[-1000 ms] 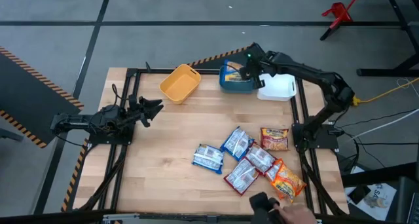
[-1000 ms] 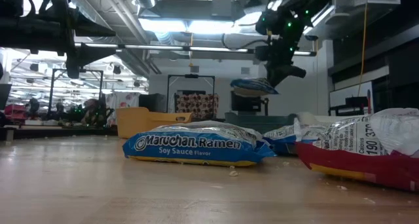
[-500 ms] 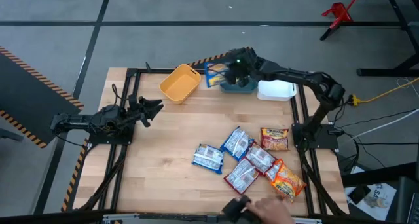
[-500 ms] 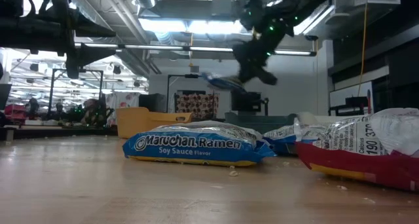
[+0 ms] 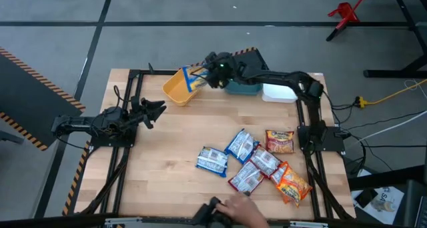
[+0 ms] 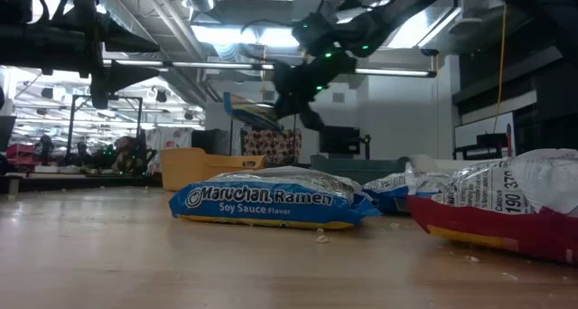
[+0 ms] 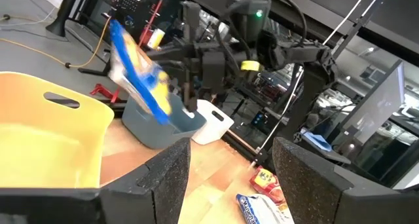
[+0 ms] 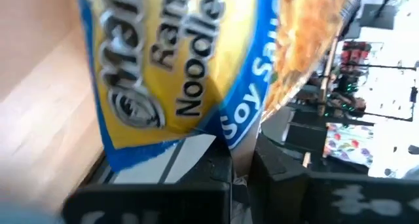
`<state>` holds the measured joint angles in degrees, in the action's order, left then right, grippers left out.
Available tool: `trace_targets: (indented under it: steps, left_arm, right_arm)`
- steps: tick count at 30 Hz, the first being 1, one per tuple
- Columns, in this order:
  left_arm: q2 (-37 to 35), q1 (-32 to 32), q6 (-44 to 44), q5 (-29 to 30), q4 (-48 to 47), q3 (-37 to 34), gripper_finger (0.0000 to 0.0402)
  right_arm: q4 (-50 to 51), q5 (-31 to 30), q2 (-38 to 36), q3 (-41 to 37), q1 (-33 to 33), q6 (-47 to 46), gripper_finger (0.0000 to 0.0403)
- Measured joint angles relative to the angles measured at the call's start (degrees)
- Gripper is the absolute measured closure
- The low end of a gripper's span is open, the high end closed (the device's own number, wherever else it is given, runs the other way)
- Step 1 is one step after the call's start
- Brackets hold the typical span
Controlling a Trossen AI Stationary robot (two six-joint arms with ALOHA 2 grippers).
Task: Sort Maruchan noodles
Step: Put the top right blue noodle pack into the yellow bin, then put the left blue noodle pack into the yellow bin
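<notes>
My right gripper (image 5: 209,71) reaches across the far side of the table, shut on a blue-and-yellow Maruchan packet (image 5: 195,77) above the right rim of the yellow bin (image 5: 179,89). The low view shows that packet (image 6: 249,111) high over the table. Several more packets lie flat in a cluster near the table's right near corner: blue ones (image 5: 212,161), dark red ones (image 5: 245,180) and orange ones (image 5: 292,186). My left gripper (image 5: 157,109) waits open at the table's left side, touching nothing. My right gripper pinches the blue-and-yellow packet by one end (image 8: 226,129) between its two fingers (image 8: 278,178), coming from the table's right. The packet is lifted clear, stands tilted on edge, and sticks out beyond the fingers toward the yellow bin.
The teal bin (image 5: 244,88) and the white bin (image 5: 281,92) stand right of the yellow bin along the far edge. A person's hand (image 5: 233,211) shows at the table's near edge. Bare wood lies between my left gripper and the packet cluster.
My right gripper has swung from above the teal bin toward the table's left, carrying the packet to the yellow bin's right rim. The packet has tipped from lying nearly flat to tilted on edge. The person's hand at the near edge has moved left.
</notes>
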<state>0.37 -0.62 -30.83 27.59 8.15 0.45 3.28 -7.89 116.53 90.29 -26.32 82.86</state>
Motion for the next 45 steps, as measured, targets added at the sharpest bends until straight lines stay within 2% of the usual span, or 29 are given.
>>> trace_targets:
  steps: [6, 10, 16, 21, 28, 32, 40, 43, 45]
  left_arm:
    - [0.01, 0.02, 0.0, 0.05, 0.01, 0.0, 0.0189]
    - [-0.01, 0.01, -0.02, 0.05, 0.01, 0.0, 0.0189]
    - [-0.01, 0.0, -0.02, 0.05, 0.01, 0.0, 0.0189]
    - [0.01, 0.02, -0.02, 0.05, 0.01, 0.0, 0.0189]
    - [-0.01, 0.0, -0.02, 0.05, 0.01, 0.0, 0.0189]
    - [-0.01, 0.01, 0.0, 0.03, 0.01, 0.0, 0.0189]
    - [0.01, 0.02, 0.0, 0.03, 0.01, 0.0, 0.0189]
    - [-0.01, 0.02, 0.0, 0.03, 0.01, 0.0, 0.0189]
    - [0.0, 0.02, 0.0, 0.01, 0.01, 0.0, 0.0189]
  right_arm:
    - [2.95, 3.65, 7.61, 12.45, 0.61, -0.15, 0.0398]
    - [4.57, 5.92, 11.23, 17.54, 1.26, -1.03, 0.0398]
    - [4.73, 8.03, 14.78, 18.52, 1.61, 0.36, 0.0398]
    - [4.38, 6.31, 17.49, 18.52, 1.41, 2.02, 0.0398]
    - [1.61, 6.97, 17.79, 18.59, 0.45, 2.02, 0.0394]
    - [2.85, 6.83, 17.79, 18.56, -0.02, 2.92, 0.0357]
    - [1.74, 6.5, 17.79, 18.56, -0.48, 2.81, 0.0246]
    - [-0.68, 4.24, 17.79, 18.54, -0.33, 2.74, 0.0219]
    - [-2.71, 0.7, 17.79, 18.78, 0.08, 2.85, 0.0208]
